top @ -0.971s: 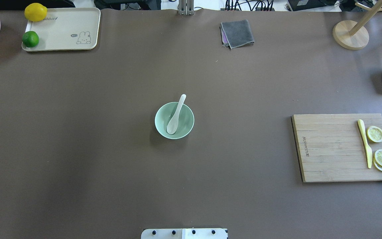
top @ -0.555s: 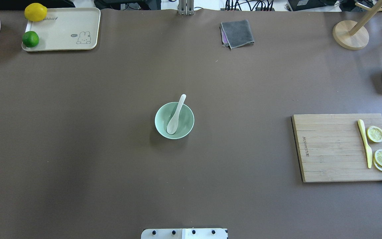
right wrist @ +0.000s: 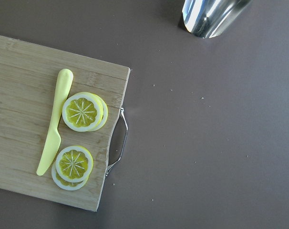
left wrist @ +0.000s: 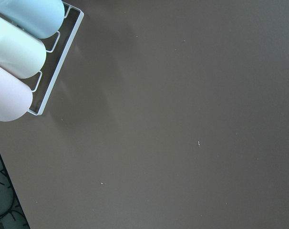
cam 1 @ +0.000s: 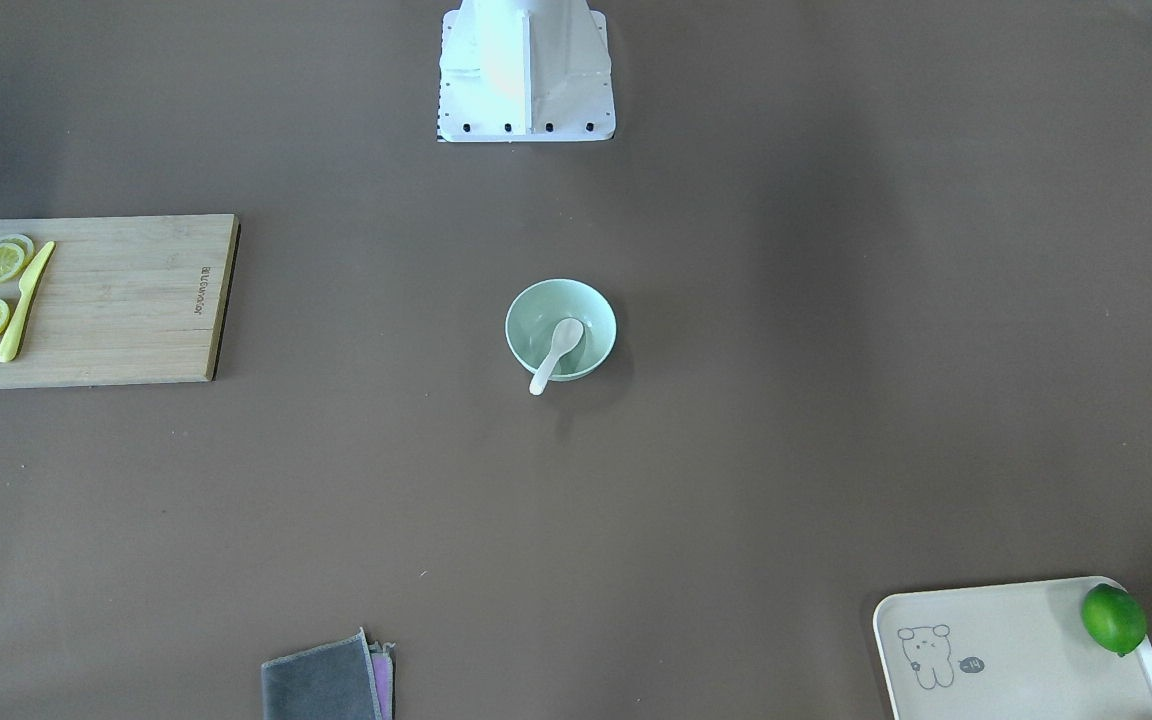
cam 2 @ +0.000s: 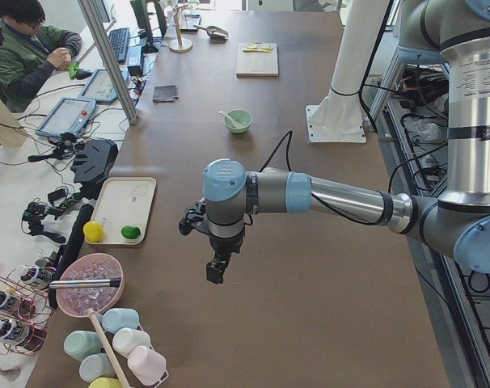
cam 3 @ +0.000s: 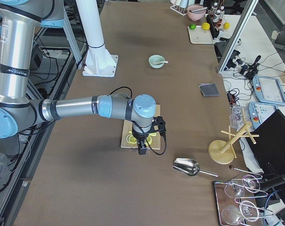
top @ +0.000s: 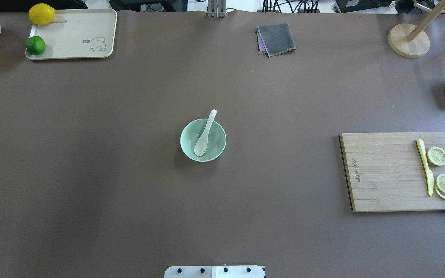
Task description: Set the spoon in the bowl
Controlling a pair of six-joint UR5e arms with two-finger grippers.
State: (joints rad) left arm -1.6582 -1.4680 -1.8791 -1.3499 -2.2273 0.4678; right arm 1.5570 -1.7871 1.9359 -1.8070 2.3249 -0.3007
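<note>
— So, where does the spoon [top: 204, 135] sit?
— Inside the bowl [top: 186, 143], in the middle of the worktop [top: 91, 173]. In the overhead view its oval scoop rests on the smooth inner wall toward 7 o'clock. The long, slender handle leans out over the rim at 1 o'clock. It is glossy white.
— And the bowl itself?
— Round, deep and plain, pale mint-green, upright on the matte brown surface.
— The jaws?
— Both arms are well away from the bowl. The left arm [cam 2: 334, 196] reaches over bare worktop, and the right arm [cam 3: 86, 107] hangs above the cutting board [top: 384, 173]. Only the side views show them, so I cannot tell whether the left jaws or the right jaws are apart or together.
— What lies around?
— At 3 o'clock from the bowl is that slatted bamboo board, carrying a slim yellow knife [top: 425, 168] and lemon slices [top: 437, 156]. At 10 o'clock there is a cream rectangular tray [top: 72, 38], and at 1 o'clock a folded grey cloth [top: 276, 38].
</note>
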